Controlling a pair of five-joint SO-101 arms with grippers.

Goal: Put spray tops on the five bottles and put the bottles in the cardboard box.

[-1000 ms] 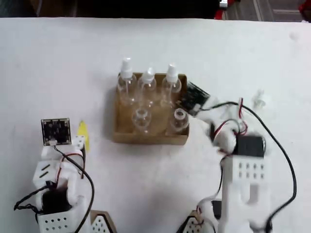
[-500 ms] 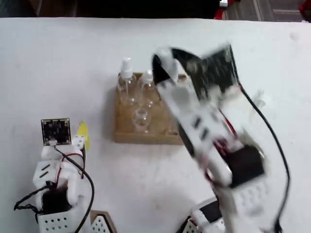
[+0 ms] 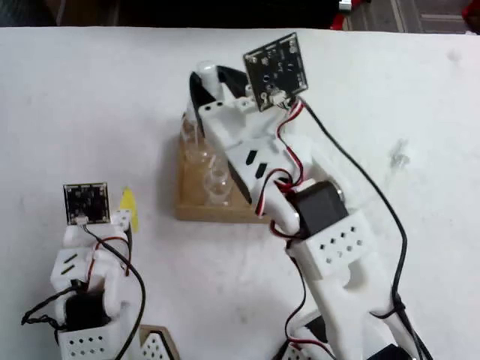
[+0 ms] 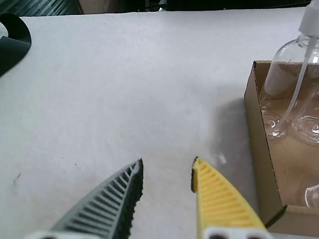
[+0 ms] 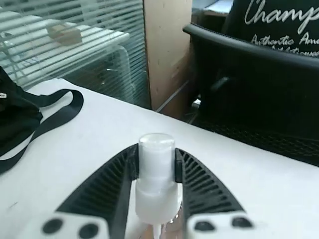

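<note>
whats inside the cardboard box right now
Clear bottles stand in the cardboard box: a capless bottle near the front and a back-left bottle with its spray top on, while another spray top sits in the right end effector. The right arm covers the box's right side.

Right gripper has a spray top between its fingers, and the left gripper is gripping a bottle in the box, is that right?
Not quite. The left gripper holds nothing: the left wrist view shows it open above the table, beside the cardboard box. The right gripper does have a spray top between its fingers.
</note>
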